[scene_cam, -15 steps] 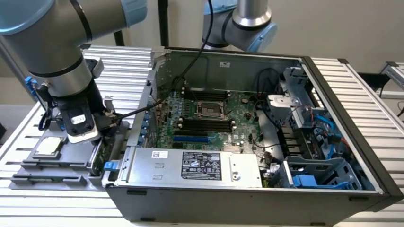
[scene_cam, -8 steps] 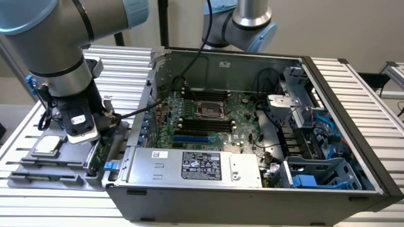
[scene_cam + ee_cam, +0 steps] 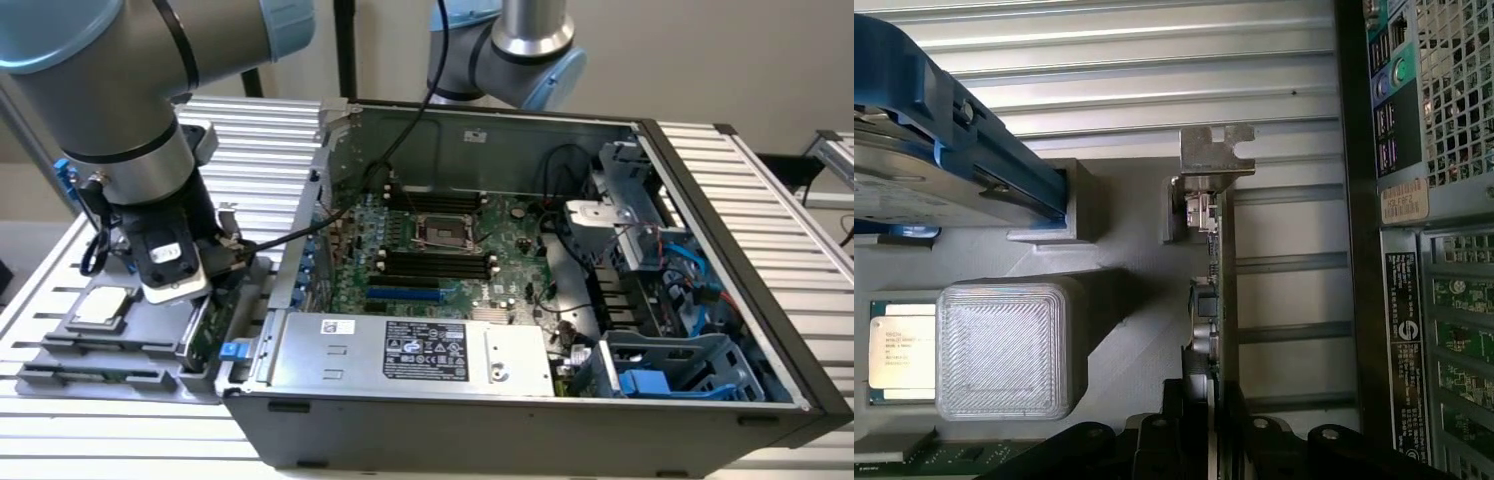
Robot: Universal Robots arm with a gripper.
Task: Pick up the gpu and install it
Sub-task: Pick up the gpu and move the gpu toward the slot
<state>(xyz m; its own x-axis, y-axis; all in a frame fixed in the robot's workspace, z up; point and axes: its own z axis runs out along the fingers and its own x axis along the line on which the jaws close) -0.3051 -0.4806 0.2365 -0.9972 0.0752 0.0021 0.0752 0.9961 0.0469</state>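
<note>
Jaws pinching the gpu (image 3: pixel 1220 290), which stands on edge at the grey holder (image 3: pixel 80 350) just outside the open computer case (image 3: pixel 787 330).

At the exterior view's left, the arm (image 3: pixel 134 150) reaches down over the holder, which rests on the ribbed metal surface (image 3: pixel 787 180). A square CPU chip (image 3: pixel 100 305) lies flat in one of the holder's bays, and the wrist view shows a hard drive in a blue frame (image 3: pixel 914 150) in another. Beside them is the card, seen thin edge-on from the wrist, with its silver bracket (image 3: pixel 1216 152) at the end away from the jaws. The jaws press against its two faces. It has not yet left its slot. To the right, the case lies open side up, with the motherboard (image 3: pixel 467 235) in the middle, a silver power supply (image 3: pixel 414 350) along the near wall, and blue drive bays (image 3: pixel 667 375) at the exterior view's right.
</note>
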